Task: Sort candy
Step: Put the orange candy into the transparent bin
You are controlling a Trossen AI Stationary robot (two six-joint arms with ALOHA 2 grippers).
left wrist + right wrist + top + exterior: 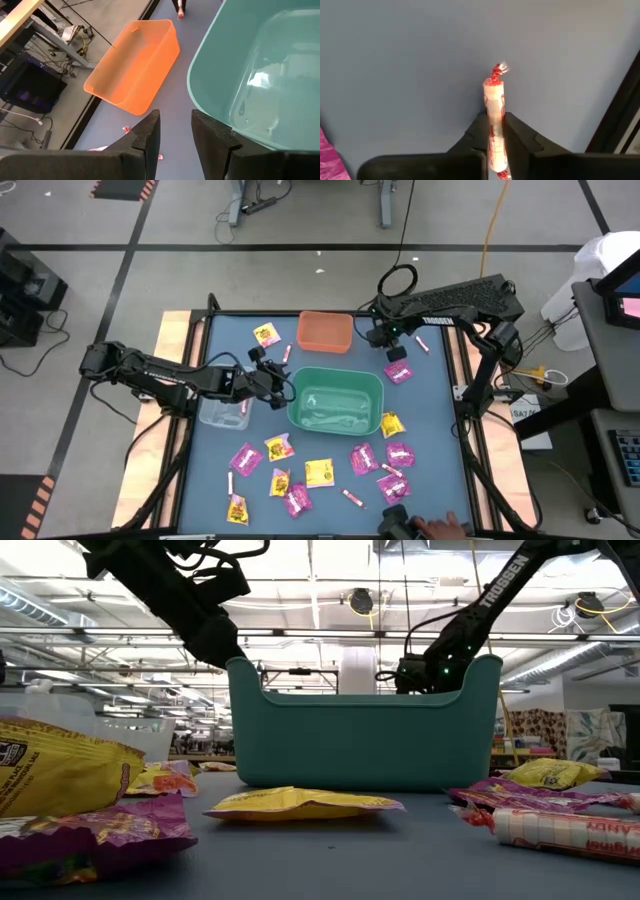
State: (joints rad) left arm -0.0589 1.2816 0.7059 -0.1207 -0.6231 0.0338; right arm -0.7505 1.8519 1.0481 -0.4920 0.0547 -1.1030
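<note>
Candy lies scattered on the blue table (430, 410): magenta packets (365, 458), yellow packets (319, 472) and thin pink-white sticks (422, 343). My right gripper (394, 352) is at the far right, right of the orange bin (325, 330), pointing steeply down and shut on one stick (494, 107). My left gripper (278, 387) hovers open at the left wall of the green bin (335, 400). Bare table shows between its fingers (150, 135). My right gripper pinches the pink-white stick by its two long sides (494, 125) between the two fingers. The fingers come from above, pointing steeply down. One twisted wrapper end (496, 70) sticks out past the fingertips. I cannot tell whether the stick is clear of the table.
A clear bin (222, 412) sits left of the green bin, under my left arm. A magenta packet (398, 372) lies just on the near side of my right gripper. A person's hand (442, 527) is at the table's near edge.
</note>
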